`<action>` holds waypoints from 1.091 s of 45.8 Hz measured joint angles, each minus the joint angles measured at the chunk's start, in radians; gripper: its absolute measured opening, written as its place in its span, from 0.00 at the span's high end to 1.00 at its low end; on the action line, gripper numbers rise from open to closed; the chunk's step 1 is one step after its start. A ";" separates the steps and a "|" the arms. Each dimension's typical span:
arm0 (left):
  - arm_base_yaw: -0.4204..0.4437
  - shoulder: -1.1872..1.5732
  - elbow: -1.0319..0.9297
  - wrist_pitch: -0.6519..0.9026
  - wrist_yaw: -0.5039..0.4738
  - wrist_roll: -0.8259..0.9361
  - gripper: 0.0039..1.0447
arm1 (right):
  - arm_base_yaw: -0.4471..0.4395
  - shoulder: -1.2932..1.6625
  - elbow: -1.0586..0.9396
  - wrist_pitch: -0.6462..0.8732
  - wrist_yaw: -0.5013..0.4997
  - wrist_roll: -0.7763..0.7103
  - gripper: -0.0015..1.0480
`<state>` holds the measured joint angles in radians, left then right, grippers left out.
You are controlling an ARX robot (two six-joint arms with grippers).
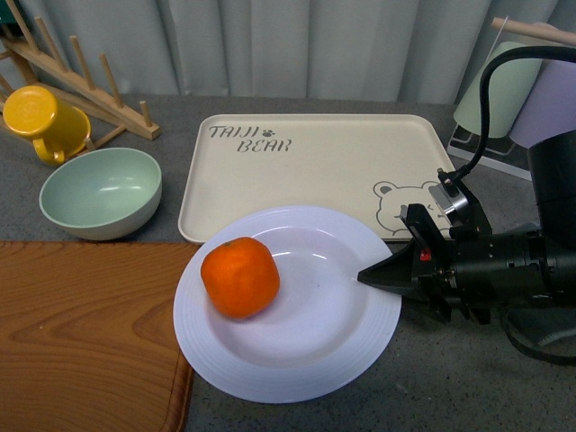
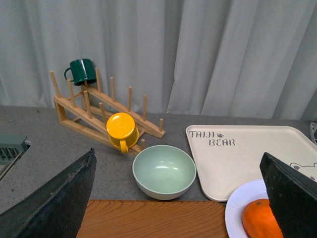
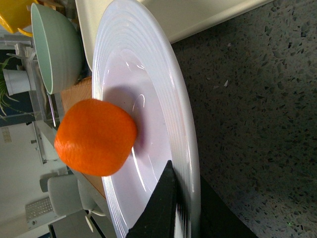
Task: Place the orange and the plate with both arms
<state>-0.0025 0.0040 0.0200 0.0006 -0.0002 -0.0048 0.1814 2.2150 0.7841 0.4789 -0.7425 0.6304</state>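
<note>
The orange [image 1: 239, 277] lies inside the white plate [image 1: 315, 360], left of its middle. The plate overlaps the front edge of the beige tray and the corner of the wooden board. My right gripper [image 1: 373, 276] reaches in from the right, shut on the plate's right rim; the right wrist view shows the rim [image 3: 185, 148] pinched between both fingers, the orange [image 3: 95, 137] beyond. My left gripper [image 2: 181, 198] is open and high over the board, its dark fingers [image 2: 54, 198] wide apart. The plate [image 2: 240, 210] and orange [image 2: 260, 220] show by its right finger.
A beige bear tray [image 1: 315, 153] lies behind the plate. A pale green bowl [image 1: 101, 192] and a yellow mug [image 1: 40, 121] on a wooden rack [image 1: 81, 76] stand at the back left. A wooden board [image 1: 85, 333] covers the near left. A pale green cup and a purple cup hang on a rack back right.
</note>
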 joint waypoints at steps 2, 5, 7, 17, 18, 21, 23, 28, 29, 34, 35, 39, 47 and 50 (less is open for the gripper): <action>0.000 0.000 0.000 0.000 0.000 0.000 0.06 | -0.001 0.000 0.000 0.002 -0.001 0.003 0.97; 0.000 0.000 0.000 0.000 0.000 0.000 0.06 | -0.002 0.000 -0.003 0.015 -0.004 0.006 0.97; 0.000 0.000 0.000 0.000 0.000 0.000 0.06 | -0.002 0.000 -0.005 0.020 -0.005 0.006 0.97; 0.000 0.000 0.000 0.000 0.000 0.000 0.06 | -0.002 -0.001 -0.018 0.058 -0.007 0.008 0.97; 0.000 0.000 0.000 0.000 0.000 0.000 0.06 | -0.003 -0.001 -0.019 0.062 -0.007 0.008 0.97; 0.000 0.000 0.000 0.000 0.000 0.000 0.06 | -0.003 -0.002 -0.025 0.078 -0.007 0.008 0.97; 0.000 0.000 0.000 0.000 0.000 0.000 0.06 | -0.005 -0.003 -0.031 0.092 -0.007 0.010 0.97; 0.000 0.000 0.000 0.000 0.000 0.000 0.06 | -0.008 -0.010 -0.046 0.134 -0.003 0.014 0.97; 0.000 0.000 0.000 0.000 0.000 0.000 0.06 | -0.010 -0.013 -0.052 0.154 -0.003 0.019 0.97; 0.000 0.000 0.000 0.000 0.000 0.000 0.06 | -0.016 -0.026 -0.074 0.232 -0.003 0.048 0.97; 0.000 0.000 0.000 0.000 0.000 0.000 0.06 | -0.019 -0.030 -0.077 0.246 -0.001 0.056 0.97; 0.000 0.000 0.000 0.000 0.000 0.000 0.06 | -0.027 -0.043 -0.083 0.285 -0.016 0.084 0.98; 0.000 0.000 0.000 0.000 0.000 0.000 0.06 | -0.037 -0.058 -0.086 0.358 -0.022 0.147 0.99; 0.000 0.000 0.000 0.000 0.000 0.000 0.06 | -0.039 -0.056 -0.076 0.372 -0.022 0.171 0.99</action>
<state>-0.0025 0.0040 0.0200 0.0006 -0.0002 -0.0048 0.1425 2.1593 0.7078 0.8505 -0.7647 0.8017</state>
